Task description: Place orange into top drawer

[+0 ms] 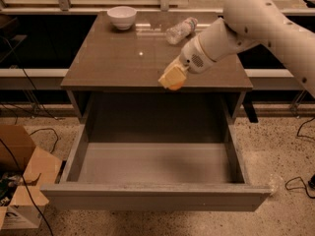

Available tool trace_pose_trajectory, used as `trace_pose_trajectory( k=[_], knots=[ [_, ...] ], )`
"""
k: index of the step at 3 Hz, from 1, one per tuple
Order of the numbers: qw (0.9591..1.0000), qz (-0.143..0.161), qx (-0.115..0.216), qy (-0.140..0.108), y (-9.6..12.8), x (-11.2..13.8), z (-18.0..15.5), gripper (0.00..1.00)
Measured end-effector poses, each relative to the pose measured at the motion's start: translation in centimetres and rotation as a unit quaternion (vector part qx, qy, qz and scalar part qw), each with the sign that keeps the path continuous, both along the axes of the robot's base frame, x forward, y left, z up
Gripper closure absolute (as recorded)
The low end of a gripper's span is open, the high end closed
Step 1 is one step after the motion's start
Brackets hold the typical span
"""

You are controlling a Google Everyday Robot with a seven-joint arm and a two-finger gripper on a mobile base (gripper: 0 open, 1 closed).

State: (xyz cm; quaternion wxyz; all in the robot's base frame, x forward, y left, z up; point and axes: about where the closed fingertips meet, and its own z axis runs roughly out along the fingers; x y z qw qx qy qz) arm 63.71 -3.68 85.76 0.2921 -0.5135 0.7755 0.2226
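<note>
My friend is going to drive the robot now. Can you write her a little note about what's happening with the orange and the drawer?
Pincer: shut on the orange, held at the front edge of the table top.
Top drawer: pulled open below; the orange is not in it.
Done: orange picked up, drawer open.
Left: probably carry the orange forward over the drawer, lower it and let go.
Keep away from the white bowl and the clear bottle at the back of the table.
</note>
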Motion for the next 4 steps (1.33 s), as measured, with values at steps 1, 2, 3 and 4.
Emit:
trace_pose_trajectory(
  k=[1, 2, 3, 4],
  knots=[
    [0.9999, 0.0, 0.013, 0.007, -1.5, -5.7, -0.8, 1.0],
    [0.9972, -0.019, 0.024, 0.068, -3.1, -12.0, -6.5, 1.0],
    [0.9928, -0.038, 0.044, 0.104, -2.8, -14.1, -10.8, 1.0],
    [0.9891, -0.067, 0.058, 0.117, -2.3, -14.1, -15.3, 1.0]
  ],
)
